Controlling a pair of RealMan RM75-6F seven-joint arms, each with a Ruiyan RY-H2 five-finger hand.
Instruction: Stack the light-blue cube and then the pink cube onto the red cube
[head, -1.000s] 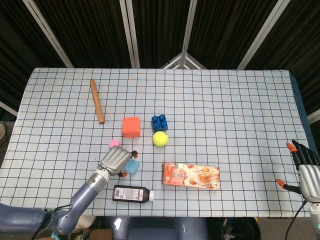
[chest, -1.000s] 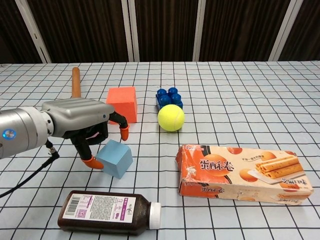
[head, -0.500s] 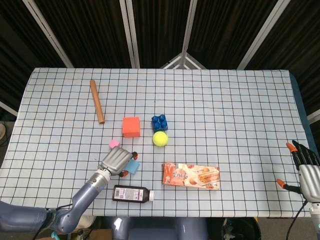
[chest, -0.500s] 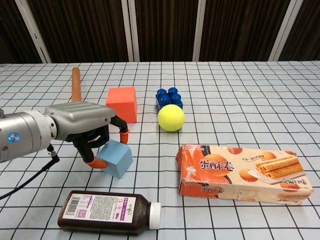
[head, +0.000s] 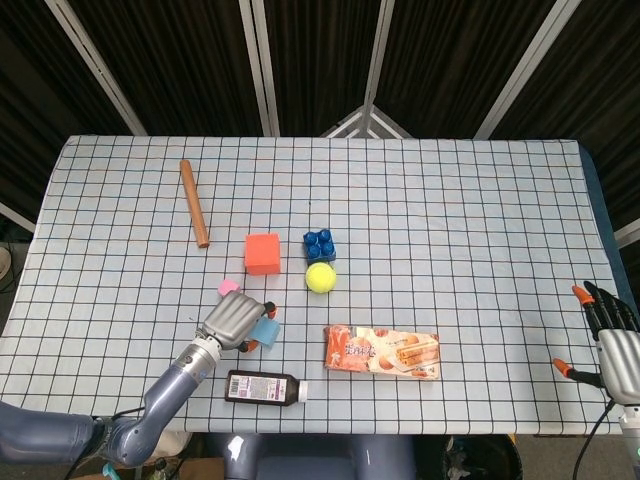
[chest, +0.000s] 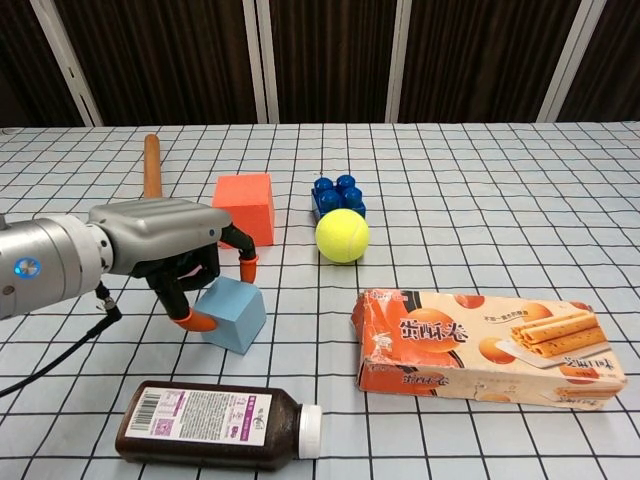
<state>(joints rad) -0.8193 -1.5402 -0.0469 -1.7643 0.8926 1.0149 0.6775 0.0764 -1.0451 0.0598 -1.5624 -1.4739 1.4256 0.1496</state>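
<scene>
My left hand (chest: 160, 243) reaches over the light-blue cube (chest: 236, 314) and grips it between thumb and fingers; the cube sits tilted on the checked cloth. In the head view the same left hand (head: 230, 320) covers only part of the light-blue cube (head: 267, 333). The red cube (chest: 245, 205) stands just behind the hand, and it appears in the head view as an orange-red cube (head: 262, 253). The small pink cube (head: 228, 288) lies close behind my left hand and is hidden in the chest view. My right hand (head: 612, 342) rests at the table's right edge, fingers apart, empty.
A tennis ball (chest: 342, 236) and a blue toy brick (chest: 337, 193) sit right of the red cube. A biscuit box (chest: 490, 340) lies at front right. A brown bottle (chest: 215, 425) lies in front of my left hand. A wooden rod (chest: 151, 165) lies at back left.
My left hand has drawn its fingers tighter around the light-blue cube. The right hand has not moved.
</scene>
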